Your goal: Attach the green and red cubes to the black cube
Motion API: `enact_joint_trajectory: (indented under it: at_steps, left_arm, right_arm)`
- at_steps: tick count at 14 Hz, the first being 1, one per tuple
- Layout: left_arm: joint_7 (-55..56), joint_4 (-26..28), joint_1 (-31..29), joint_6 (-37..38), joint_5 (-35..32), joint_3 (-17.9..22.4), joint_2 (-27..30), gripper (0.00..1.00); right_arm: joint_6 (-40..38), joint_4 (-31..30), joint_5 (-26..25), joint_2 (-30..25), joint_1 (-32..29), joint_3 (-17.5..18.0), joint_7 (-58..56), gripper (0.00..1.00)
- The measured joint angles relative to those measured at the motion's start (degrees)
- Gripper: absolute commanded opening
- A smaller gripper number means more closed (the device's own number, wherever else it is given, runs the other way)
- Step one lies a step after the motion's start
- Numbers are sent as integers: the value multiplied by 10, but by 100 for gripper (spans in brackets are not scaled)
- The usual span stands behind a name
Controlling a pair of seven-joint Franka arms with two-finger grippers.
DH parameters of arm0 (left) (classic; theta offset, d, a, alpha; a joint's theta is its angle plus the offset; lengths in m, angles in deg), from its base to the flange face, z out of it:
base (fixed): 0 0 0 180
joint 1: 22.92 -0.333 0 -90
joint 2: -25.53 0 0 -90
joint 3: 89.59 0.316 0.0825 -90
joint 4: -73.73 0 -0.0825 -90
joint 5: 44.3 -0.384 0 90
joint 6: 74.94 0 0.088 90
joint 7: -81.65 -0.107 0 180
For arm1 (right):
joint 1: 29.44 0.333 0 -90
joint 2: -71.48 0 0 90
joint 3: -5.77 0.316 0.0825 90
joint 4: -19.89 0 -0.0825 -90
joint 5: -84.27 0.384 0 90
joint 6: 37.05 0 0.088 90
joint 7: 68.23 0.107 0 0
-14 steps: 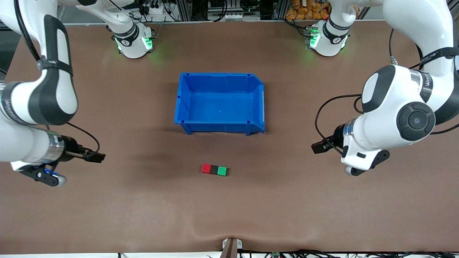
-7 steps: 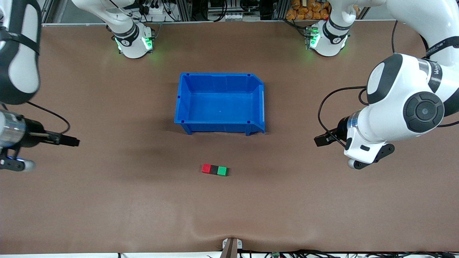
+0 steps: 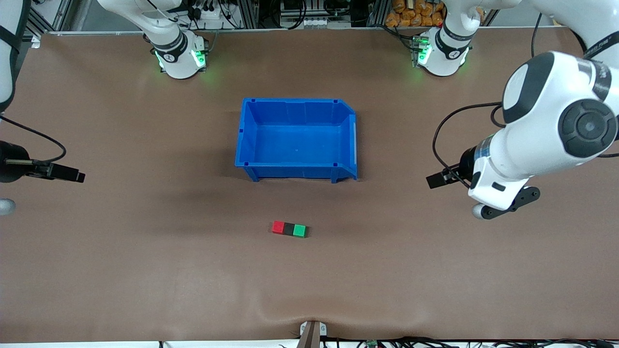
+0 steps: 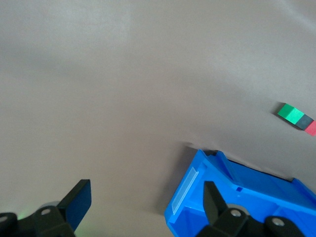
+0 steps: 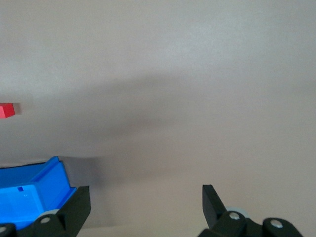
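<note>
Three cubes sit touching in a row at the blue bin's (image 3: 296, 139) six o'clock: red cube (image 3: 278, 227), black cube (image 3: 288, 229), green cube (image 3: 300, 230). Left gripper (image 4: 143, 207) and right gripper (image 5: 145, 205) hang wide open, empty, over bare table at three and nine o'clock.

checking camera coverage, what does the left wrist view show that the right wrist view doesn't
Only the left wrist view shows the green cube and black cube, in a row with the red one, plus the left claw, open over bare table beside the bin.

Only the right wrist view shows the right claw, open over bare table beside the bin.

Both show the red cube, cut off at the frame edge in each, a corner of the blue bin and the brown table.
</note>
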Motion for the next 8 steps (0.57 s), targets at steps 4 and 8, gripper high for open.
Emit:
enact_joint_trajectory:
  at_steps: [4, 8]
  left_arm:
    - [-18, 1, 0, 25, 0, 0, 27, 100]
    - [-39, 1, 0, 28, -10, 1, 38, 100]
  right_arm:
    - [-4, -13, -8, -23, 0, 0, -2, 100]
    - [-4, -34, -12, -50, 0, 0, -3, 100]
